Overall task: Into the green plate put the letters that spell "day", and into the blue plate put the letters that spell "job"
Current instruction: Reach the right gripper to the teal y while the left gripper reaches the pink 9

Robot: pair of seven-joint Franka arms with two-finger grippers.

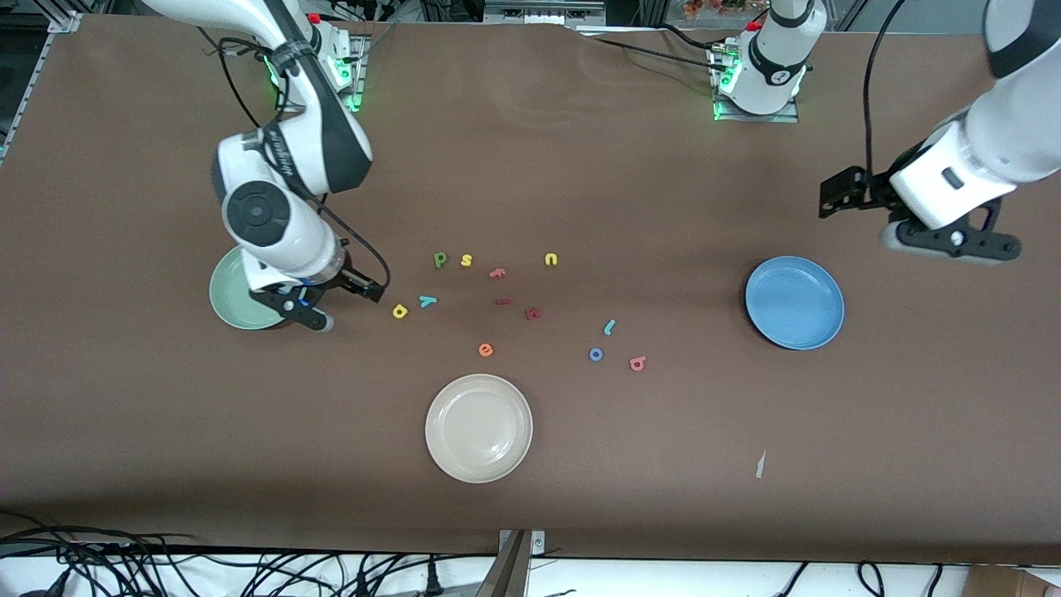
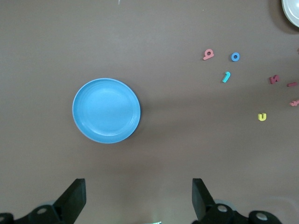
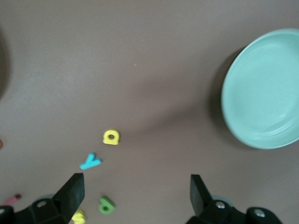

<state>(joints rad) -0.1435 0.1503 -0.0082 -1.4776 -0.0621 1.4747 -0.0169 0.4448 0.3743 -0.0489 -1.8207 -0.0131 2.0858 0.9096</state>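
**Look-alike letters are the main risk, and nothing is sorted yet**

All six wanted letters lie on the bare worktop [image 1: 580, 497], and both target plates are empty. The right gripper [image 1: 308, 308] hangs with its fingers spread over the edge of the green plate [image 1: 230, 292], which sits toward the right arm's end of the worktop. The left gripper [image 1: 949, 240] is also spread and holds nothing; it waits above the worktop near the blue plate [image 1: 794, 302], toward the left arm's end.

The yellow a [image 1: 400, 312] and the teal y [image 1: 427, 301] lie close together, so a spread gripper could push one while taking the other. The green d [image 1: 440, 259] lies just beside a yellow s [image 1: 467, 260], which is not wanted (the colour alone will not separate it from the a). The teal j [image 1: 609, 327], the blue o [image 1: 596, 354] and the pink b [image 1: 637, 363] form a small group between the cream plate [image 1: 478, 428] and the blue plate. These letters are thin and flat, so I judge a slip likely.

The front view alone shows the whole orange e [image 1: 486, 350]. The left wrist view shows the blue plate's shallow rim and the j group clearly, but none of the "day" letters.
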